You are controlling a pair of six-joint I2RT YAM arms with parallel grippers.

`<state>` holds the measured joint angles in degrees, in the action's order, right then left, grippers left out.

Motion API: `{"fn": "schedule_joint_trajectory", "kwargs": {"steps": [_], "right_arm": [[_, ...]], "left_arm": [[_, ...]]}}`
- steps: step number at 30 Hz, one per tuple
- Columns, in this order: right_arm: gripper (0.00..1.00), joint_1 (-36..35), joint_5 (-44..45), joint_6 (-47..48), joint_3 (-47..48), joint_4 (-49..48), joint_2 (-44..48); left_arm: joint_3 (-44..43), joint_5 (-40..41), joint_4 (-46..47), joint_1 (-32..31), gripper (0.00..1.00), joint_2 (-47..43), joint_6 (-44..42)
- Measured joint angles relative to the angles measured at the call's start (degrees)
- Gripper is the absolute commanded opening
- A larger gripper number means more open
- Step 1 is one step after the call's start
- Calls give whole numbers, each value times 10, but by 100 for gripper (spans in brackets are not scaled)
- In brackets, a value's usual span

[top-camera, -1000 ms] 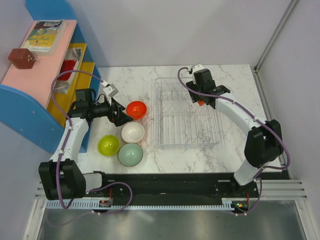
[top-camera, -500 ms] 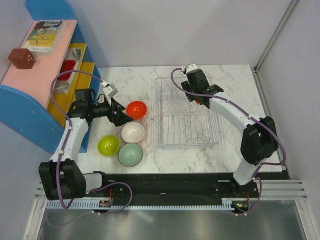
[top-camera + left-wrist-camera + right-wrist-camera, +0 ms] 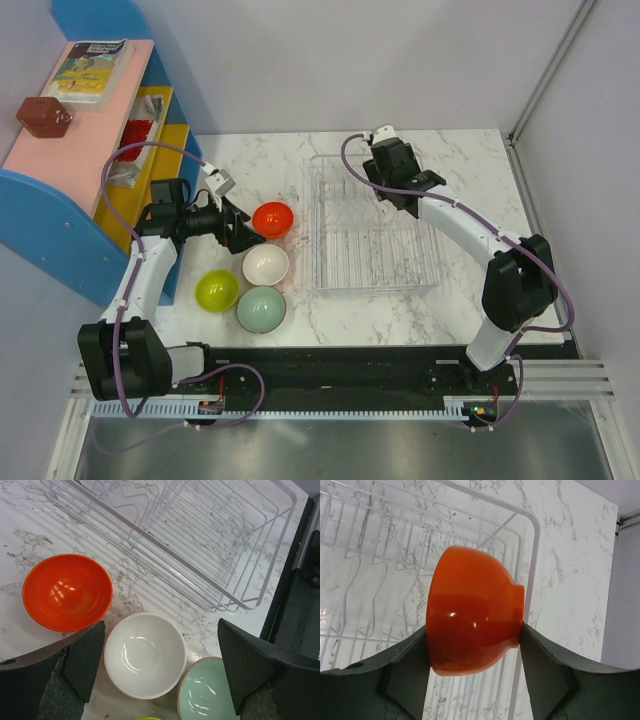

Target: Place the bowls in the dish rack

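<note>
Dish rack (image 3: 350, 262) on marble tabletop (image 3: 470, 155), shelf unit (image 3: 45, 215) far left; four bowls near rack's left wall: red-orange bowl (image 3: 272, 218), white bowl (image 3: 266, 265), grey-green bowl (image 3: 261, 308), lime bowl (image 3: 217, 289); left pincer (image 3: 161, 630) spread apart above white bowl; right pincer (image 3: 472, 630) clamped on second red-orange bowl (image 3: 470, 595), tipped sideways over rack's far-right corner wall.

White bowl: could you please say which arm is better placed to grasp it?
Left: the open left end effector hangs above the white bowl; the right end effector grips an orange bowl over the dish rack.

Overhead view, close wrist views, dish rack (image 3: 360, 250) shared
</note>
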<state>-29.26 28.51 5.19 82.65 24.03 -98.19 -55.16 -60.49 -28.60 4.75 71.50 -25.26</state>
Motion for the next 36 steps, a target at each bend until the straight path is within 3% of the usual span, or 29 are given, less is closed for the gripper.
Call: {"fn": "schedule_joint_trajectory", "kwargs": {"steps": [36], "right_arm": [[1,-10,17,4,6,0,-67]], "left_arm": [[2,-1,0,4,100,-2,0]]}}
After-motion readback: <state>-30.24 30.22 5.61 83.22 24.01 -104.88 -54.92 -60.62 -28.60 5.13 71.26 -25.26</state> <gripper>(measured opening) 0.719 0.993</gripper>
